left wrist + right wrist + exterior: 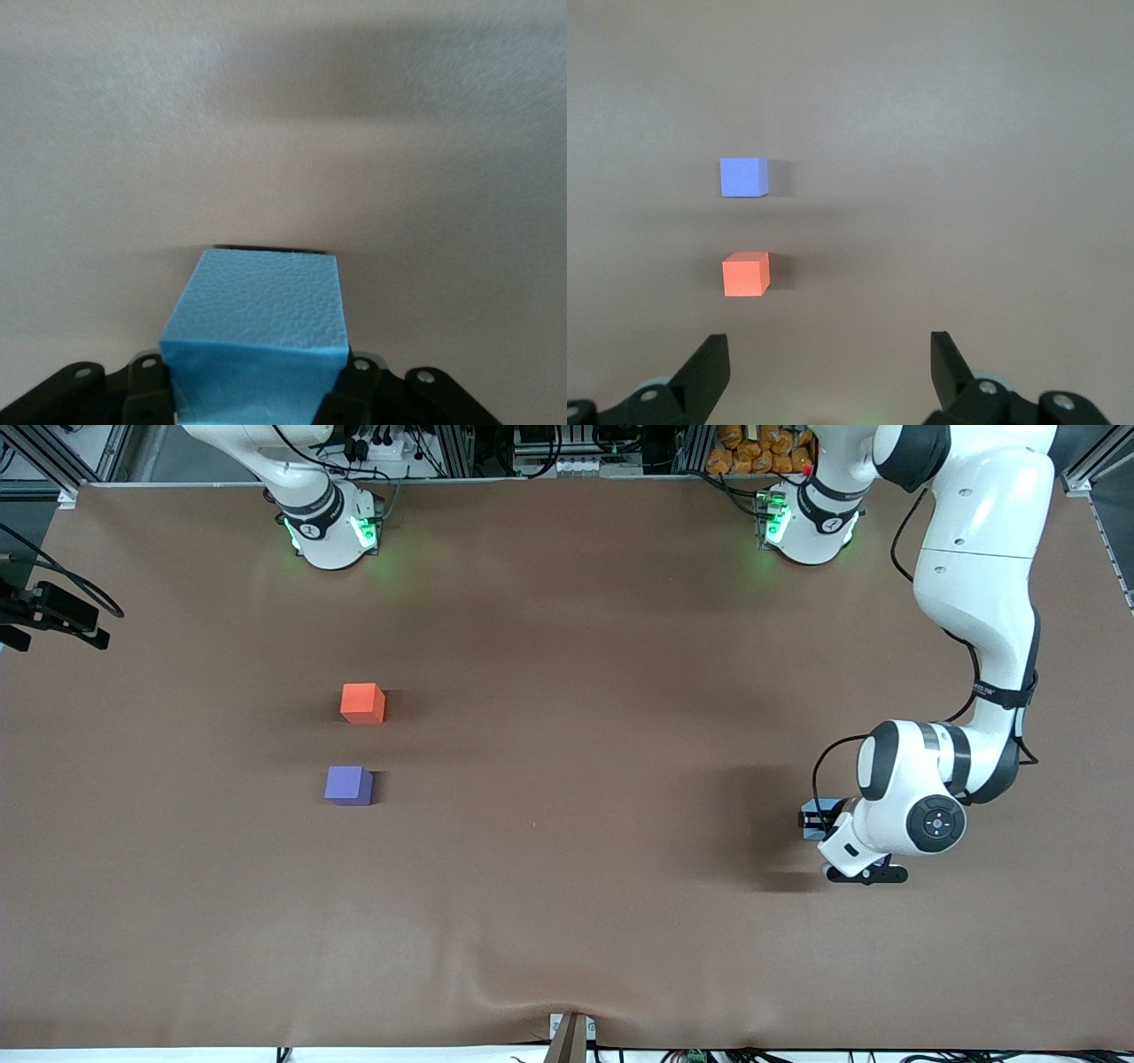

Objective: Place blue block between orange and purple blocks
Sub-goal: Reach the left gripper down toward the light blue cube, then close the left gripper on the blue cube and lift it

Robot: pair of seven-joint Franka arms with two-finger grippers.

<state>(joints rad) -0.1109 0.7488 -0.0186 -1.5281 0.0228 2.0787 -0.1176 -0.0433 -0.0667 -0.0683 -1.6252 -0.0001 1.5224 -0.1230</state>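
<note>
From the front view, the left gripper [831, 825] sits low at the left arm's end of the table, its wrist covering most of what it carries; only a corner of the light blue block [817, 811] shows beside it; the orange block [362, 702] and the purple block [348, 785] rest on the brown table [567, 886] toward the right arm's end, well apart from the blue one, the purple nearer the front camera than the orange, with a bare strip of table between them; the right arm's hand is high at the left edge of this view, and that arm appears to wait

In the left wrist view, the blue block [261, 332] fills the space between the black fingers [146, 390], which are closed against its sides; whether it is touching the table or lifted clear I cannot tell

In the right wrist view, the right gripper [830, 363] hangs high with its jaws spread wide and empty, over the table and looking down on the orange block [745, 273] and the purple block [743, 176]

As a judgement: the grasp looks made, and the carry across the table and the setting-down in the gap between the two cubes are left to do
</note>
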